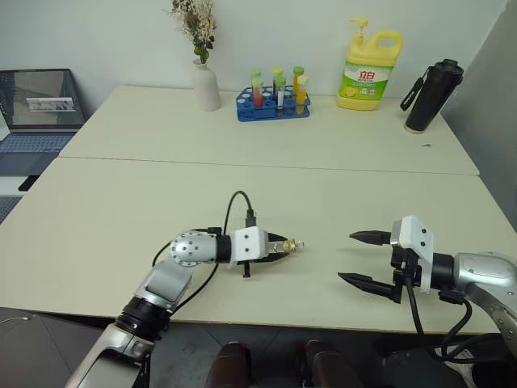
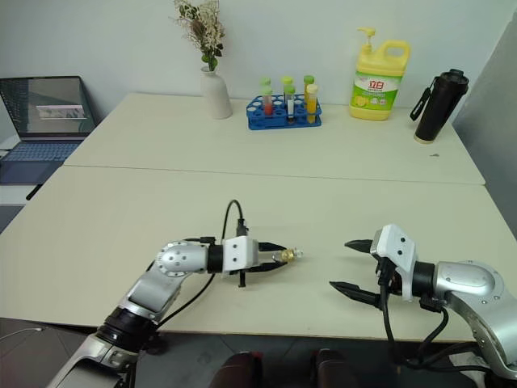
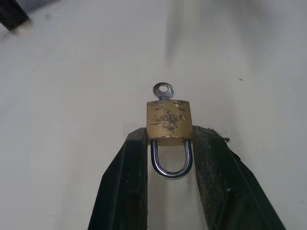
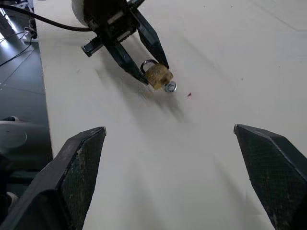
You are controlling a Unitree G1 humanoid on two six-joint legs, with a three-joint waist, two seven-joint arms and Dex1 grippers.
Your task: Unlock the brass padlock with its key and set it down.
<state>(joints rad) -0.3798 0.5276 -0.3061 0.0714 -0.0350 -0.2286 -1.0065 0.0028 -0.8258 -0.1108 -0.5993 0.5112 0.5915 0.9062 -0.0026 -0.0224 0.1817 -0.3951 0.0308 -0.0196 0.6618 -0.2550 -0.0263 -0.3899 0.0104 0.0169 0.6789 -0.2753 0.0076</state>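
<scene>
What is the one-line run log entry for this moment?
left gripper: shut on brass padlock, above table | key: in lock | shackle: closed | right gripper: open, empty

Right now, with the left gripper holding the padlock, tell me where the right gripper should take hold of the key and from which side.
Take the key by its round bow, the part that sticks out of the brass padlock opposite the shackle. Come from the right gripper's side, head-on, since the left gripper clamps the body and points the key that way. The bow is tiny, so pinch across its flat faces.
</scene>
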